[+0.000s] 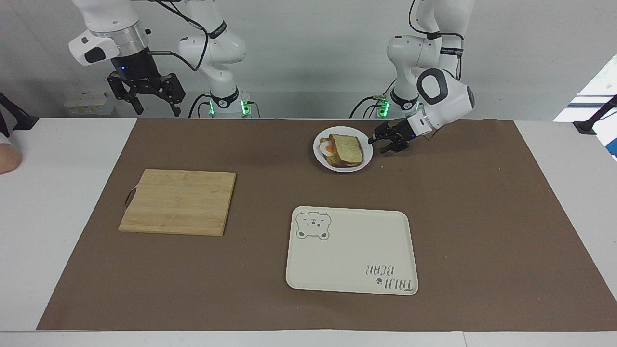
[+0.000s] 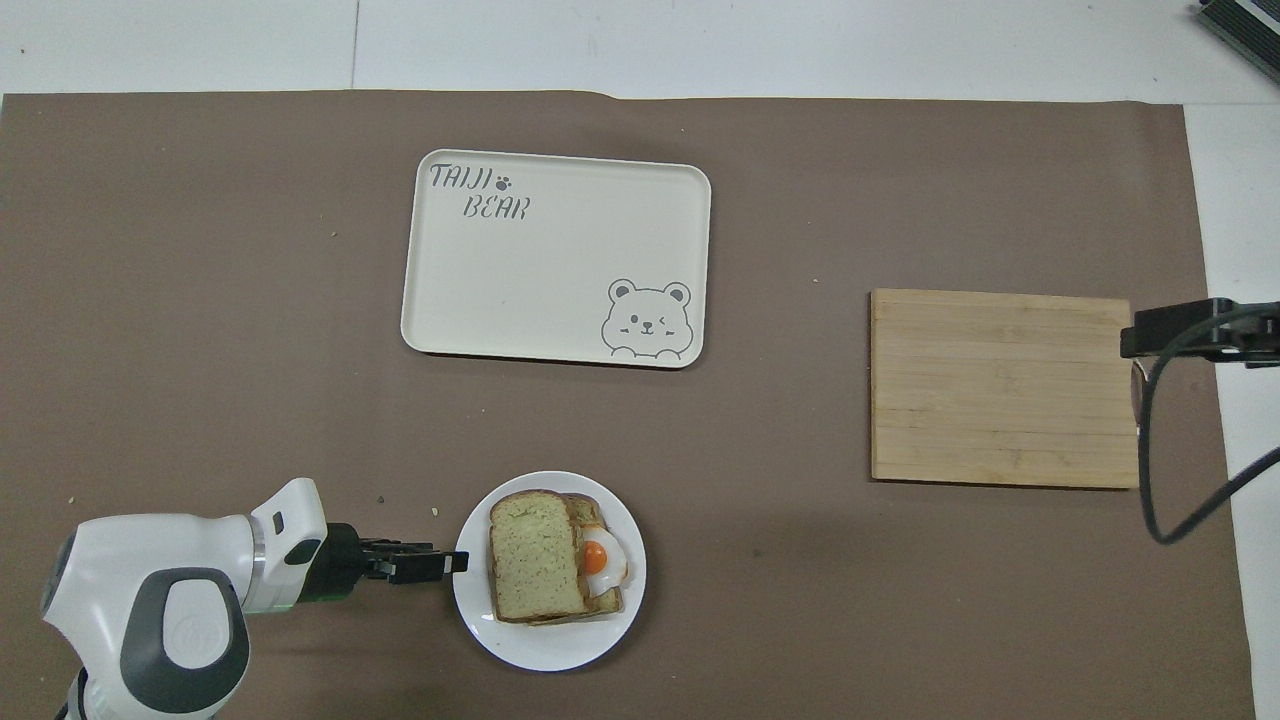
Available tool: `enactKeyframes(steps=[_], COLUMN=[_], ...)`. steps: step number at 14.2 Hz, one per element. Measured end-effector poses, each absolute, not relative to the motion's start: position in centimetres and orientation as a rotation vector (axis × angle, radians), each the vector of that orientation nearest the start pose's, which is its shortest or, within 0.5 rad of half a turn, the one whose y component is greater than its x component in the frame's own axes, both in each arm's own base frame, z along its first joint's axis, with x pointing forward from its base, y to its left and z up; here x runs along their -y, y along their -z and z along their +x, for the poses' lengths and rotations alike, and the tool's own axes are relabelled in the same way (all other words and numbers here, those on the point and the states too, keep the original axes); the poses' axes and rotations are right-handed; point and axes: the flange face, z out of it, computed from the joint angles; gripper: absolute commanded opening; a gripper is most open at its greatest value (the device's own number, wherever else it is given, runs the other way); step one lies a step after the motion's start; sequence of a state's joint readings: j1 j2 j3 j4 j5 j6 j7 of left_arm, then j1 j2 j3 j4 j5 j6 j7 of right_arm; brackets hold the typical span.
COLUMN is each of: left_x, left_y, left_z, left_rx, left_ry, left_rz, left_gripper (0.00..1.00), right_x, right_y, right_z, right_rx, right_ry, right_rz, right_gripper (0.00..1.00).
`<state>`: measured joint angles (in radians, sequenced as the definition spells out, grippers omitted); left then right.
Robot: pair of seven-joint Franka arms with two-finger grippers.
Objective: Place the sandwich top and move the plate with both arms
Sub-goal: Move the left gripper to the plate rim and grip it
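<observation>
The sandwich top (image 1: 348, 147) (image 2: 535, 556) lies on a toast slice with a fried egg (image 2: 598, 558), on the small white plate (image 1: 367, 153) (image 2: 550, 648) near the robots. It covers most of the toast, and the egg shows beside it. My left gripper (image 1: 380, 143) (image 2: 452, 563) is low and open at the plate's rim, on the side toward the left arm's end of the table. I cannot tell whether it touches the rim. My right gripper (image 1: 155, 105) (image 2: 1165, 333) is open and empty, and waits high up near the right arm's end.
A cream bear tray (image 1: 352, 250) (image 2: 555, 260) lies farther from the robots than the plate. A bamboo cutting board (image 1: 178, 201) (image 2: 1000, 385) lies toward the right arm's end. A brown mat covers the table.
</observation>
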<state>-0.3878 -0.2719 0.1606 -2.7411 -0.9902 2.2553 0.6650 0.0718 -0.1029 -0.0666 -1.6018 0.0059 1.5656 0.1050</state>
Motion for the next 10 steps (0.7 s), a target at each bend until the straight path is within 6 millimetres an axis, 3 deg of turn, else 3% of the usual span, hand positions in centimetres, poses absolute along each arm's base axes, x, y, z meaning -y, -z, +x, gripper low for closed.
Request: enactKeyframes(steps=[5,6,10], left_x=[11.3,11.6,13.2], left_y=[-28.3,-28.2,-28.0], left_z=[35.4,35.4,34.8], left_rx=[0.170,0.169,0.162], left_ry=[0.073,0.072,0.059], left_rz=[2.375,2.372,2.369], left_gripper=[0.63,0.57,0.50], right_x=[-0.1,-0.1,-0.1], right_y=[-66.5,-66.5,-66.5], right_z=[52.2,52.2,52.2], right_rx=[-0.155,-0.155,-0.155], right_ry=[0.102,0.102,0.102], right_rz=[-3.120,-3.120,-3.120], right_gripper=[1.00,1.00,1.00])
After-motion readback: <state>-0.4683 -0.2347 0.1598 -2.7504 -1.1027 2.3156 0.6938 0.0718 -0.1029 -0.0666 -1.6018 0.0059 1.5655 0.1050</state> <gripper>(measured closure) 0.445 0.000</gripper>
